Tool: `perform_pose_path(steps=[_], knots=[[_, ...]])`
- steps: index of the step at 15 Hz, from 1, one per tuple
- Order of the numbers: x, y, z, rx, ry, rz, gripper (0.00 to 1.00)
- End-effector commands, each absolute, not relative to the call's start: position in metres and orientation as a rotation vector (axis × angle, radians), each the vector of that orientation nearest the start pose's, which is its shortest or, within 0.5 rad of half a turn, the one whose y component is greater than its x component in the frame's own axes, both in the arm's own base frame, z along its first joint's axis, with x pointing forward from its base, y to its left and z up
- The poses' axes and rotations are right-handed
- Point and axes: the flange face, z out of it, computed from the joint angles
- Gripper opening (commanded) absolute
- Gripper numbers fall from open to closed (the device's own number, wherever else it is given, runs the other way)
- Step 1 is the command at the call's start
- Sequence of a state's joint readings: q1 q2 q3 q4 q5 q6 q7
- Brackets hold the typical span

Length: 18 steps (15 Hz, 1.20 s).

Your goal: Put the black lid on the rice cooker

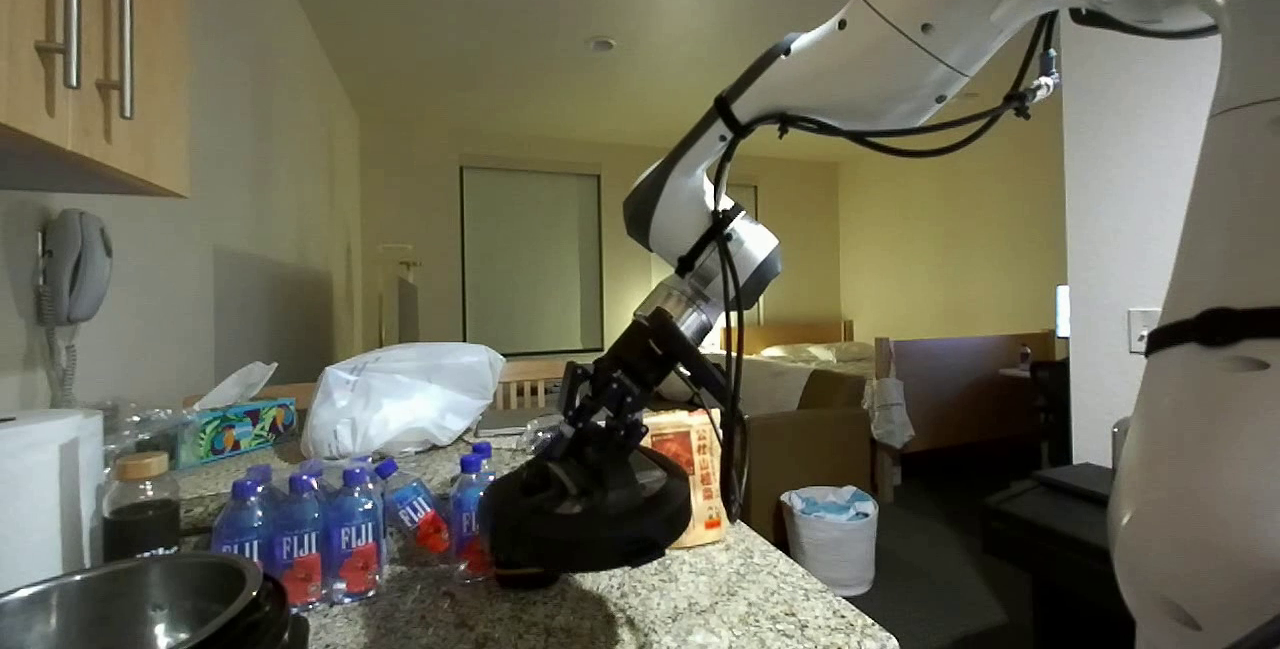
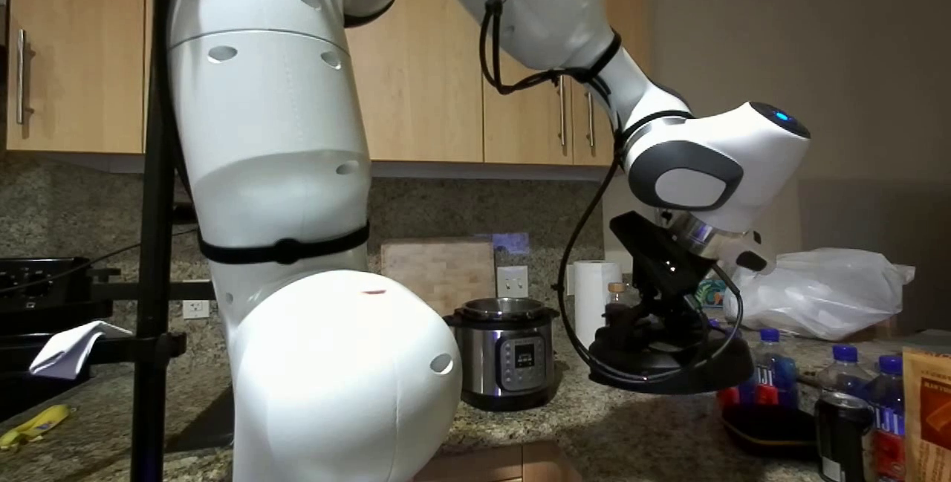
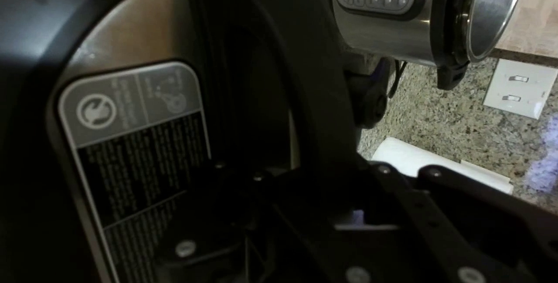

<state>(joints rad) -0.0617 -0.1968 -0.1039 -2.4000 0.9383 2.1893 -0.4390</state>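
Note:
The rice cooker is a steel-sided pot with a black base and top ring. It stands open on the counter in an exterior view [image 2: 479, 363]. Its shiny rim and inside show at the lower left in an exterior view [image 1: 205, 584], and its side shows in the wrist view [image 3: 392, 34]. The round black lid [image 1: 600, 537] hangs above the counter, roughly level, apart from the cooker; it also shows in an exterior view [image 2: 709, 376]. My gripper [image 1: 592, 459] is shut on the lid's raised handle. In the wrist view the lid's label [image 3: 139, 143] shows; the fingertips are dark and hard to see.
Several water bottles [image 1: 330, 539] stand on the counter near the lid. A snack packet [image 1: 708, 479], a plastic bag [image 1: 400, 399], a dark jar [image 1: 140, 514] and a paper towel roll [image 2: 594, 296] stand around. A dark can [image 2: 845, 437] and a small black dish [image 2: 769, 426] are at the right.

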Motion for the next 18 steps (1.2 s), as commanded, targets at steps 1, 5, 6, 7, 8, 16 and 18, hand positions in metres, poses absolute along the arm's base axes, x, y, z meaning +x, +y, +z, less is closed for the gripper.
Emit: perform_pose_path(steps=[1, 5, 6, 7, 8, 16, 18], knots=[[0.465, -0.036, 0.44, -2.379, 0.286, -0.291, 0.0], [0.47, -0.002, 0.475, -2.452, 0.133, -0.333, 0.0], [0.471, 0.007, 0.484, -2.464, 0.097, -0.335, 0.0], [0.478, 0.017, 0.49, -2.474, 0.059, -0.322, 0.0], [0.483, 0.026, 0.497, -2.483, 0.029, -0.316, 0.0], [0.493, 0.125, 0.528, -2.464, -0.168, -0.242, 0.0], [0.481, 0.15, 0.527, -2.47, -0.186, -0.259, 0.0]])
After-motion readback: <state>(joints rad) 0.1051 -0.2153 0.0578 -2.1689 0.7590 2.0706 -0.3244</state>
